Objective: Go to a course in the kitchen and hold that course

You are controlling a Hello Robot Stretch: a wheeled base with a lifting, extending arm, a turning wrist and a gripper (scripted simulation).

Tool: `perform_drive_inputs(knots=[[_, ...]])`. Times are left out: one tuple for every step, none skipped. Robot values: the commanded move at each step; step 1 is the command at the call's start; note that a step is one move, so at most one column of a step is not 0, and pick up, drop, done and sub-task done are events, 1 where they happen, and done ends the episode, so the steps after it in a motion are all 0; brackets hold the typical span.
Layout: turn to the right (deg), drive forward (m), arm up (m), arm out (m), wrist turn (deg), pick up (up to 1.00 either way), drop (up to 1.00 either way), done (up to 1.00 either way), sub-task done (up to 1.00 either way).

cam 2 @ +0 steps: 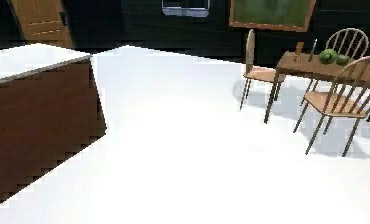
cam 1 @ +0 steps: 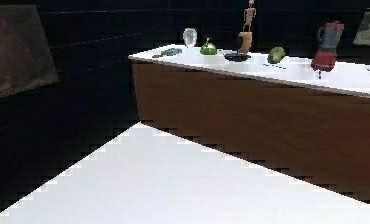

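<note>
The state of the jaws could not be told. In the forward view a long counter [cam 1: 243, 105] with a white top and brown front ran across the far right. On it, from left to right, stood a clear glass [cam 1: 190, 38], a round green fruit [cam 1: 208, 46], a dark dish [cam 1: 236, 57], a wooden figure [cam 1: 247, 30], a dark green oblong food [cam 1: 277, 54] and a red blender [cam 1: 328, 48]. Which of these was the course could not be told. In the arm side view, green produce [cam 2: 331, 57] lay on a wooden table [cam 2: 291, 63] at the far right, with a chair [cam 2: 338, 95] near it.
</note>
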Motion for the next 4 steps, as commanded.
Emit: perform_drive_inputs(knots=[[0.0, 1.00, 0.00, 0.00, 0.0, 0.00, 0.00, 0.00, 0.00], [0.0, 0.40, 0.00, 0.00, 0.0, 0.00, 0.00, 0.00, 0.00], [-45.0, 0.00, 0.00, 0.00, 0.0, 0.00, 0.00, 0.00, 0.00], [-45.0, 0.00, 0.00, 0.00, 0.0, 0.00, 0.00, 0.00, 0.00]])
